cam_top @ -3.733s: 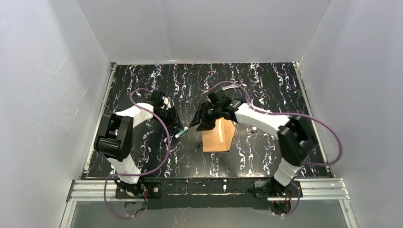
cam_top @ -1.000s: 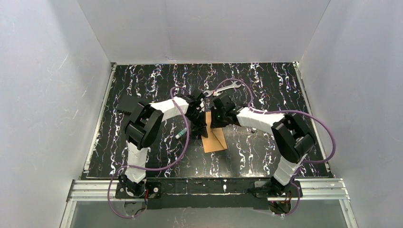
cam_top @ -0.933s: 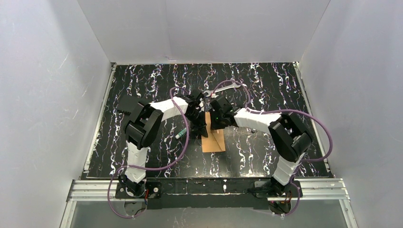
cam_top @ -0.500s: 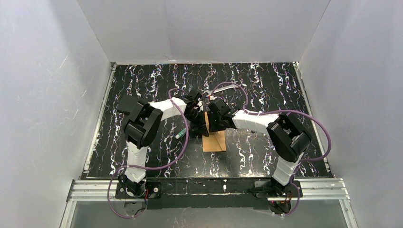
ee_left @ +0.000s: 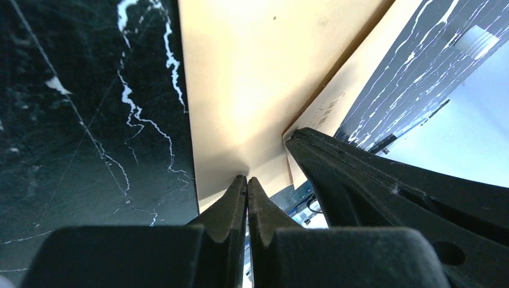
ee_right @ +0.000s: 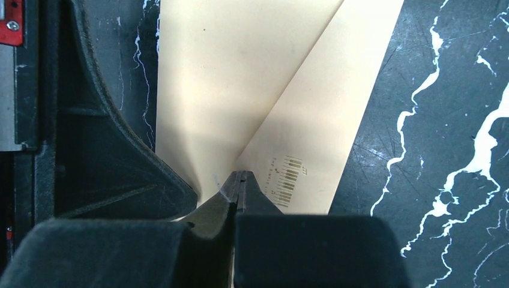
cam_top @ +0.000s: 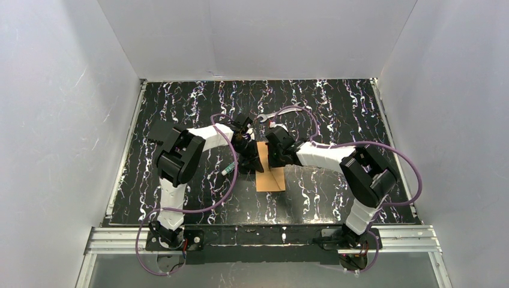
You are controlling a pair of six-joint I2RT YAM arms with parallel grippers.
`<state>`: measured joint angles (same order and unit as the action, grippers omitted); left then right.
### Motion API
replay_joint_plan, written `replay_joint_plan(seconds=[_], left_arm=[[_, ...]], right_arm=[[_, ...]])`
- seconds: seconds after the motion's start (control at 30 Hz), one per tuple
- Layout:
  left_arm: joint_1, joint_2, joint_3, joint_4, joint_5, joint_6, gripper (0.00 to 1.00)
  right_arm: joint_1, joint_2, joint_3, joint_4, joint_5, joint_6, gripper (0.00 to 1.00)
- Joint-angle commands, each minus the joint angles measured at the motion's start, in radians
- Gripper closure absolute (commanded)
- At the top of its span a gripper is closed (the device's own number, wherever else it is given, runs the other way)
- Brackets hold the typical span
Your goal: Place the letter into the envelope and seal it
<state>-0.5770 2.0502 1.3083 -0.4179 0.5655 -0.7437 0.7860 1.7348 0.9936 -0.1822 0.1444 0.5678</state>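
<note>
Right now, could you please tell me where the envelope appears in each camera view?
Top external: envelope lies near the middle of the black marbled table.
Left wrist: upper centre.
Right wrist: upper centre.
Shared landmark: the black marbled table beside it.

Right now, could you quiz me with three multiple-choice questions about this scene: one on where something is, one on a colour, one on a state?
1. Where does the envelope lie?
A. near the middle of the table
B. at its far left corner
C. off it altogether

2. What colour is the table?
A. plain white
B. black with white veins
C. green

3. How do the right fingers stand?
A. wide open
B. shut, tips together
C. out of sight

Answers:
1 A: the overhead view shows it roughly centred.
2 B: the marbling shows in every view.
3 B: the right wrist view shows no gap between them.
</note>
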Motion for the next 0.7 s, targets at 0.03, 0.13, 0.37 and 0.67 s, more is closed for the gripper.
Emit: replay_joint_plan(seconds=[0.03,0.13,0.37,0.67], left_arm=[[0.006,0.026,-0.033,0.009,-0.059,0.001,1.0],[0.01,0.027,-0.034,0.013,-0.065,-0.003,1.0],[0.021,0.026,-0.036,0.025,-0.108,-0.053,1.0],[0.021,0.015,-0.027,0.029,-0.236,-0.13,1.0]], right_arm=[[0.037,0.092,0.062,-0.235,0.162,-0.035,0.99],[0.064,0.131,0.084,-0.31,0.228,-0.038,0.99],[0.129,0.125,0.046,-0.36,0.204,-0.074,0.94],[0.147,-0.006,-0.108,-0.337,0.088,-0.129,0.93]])
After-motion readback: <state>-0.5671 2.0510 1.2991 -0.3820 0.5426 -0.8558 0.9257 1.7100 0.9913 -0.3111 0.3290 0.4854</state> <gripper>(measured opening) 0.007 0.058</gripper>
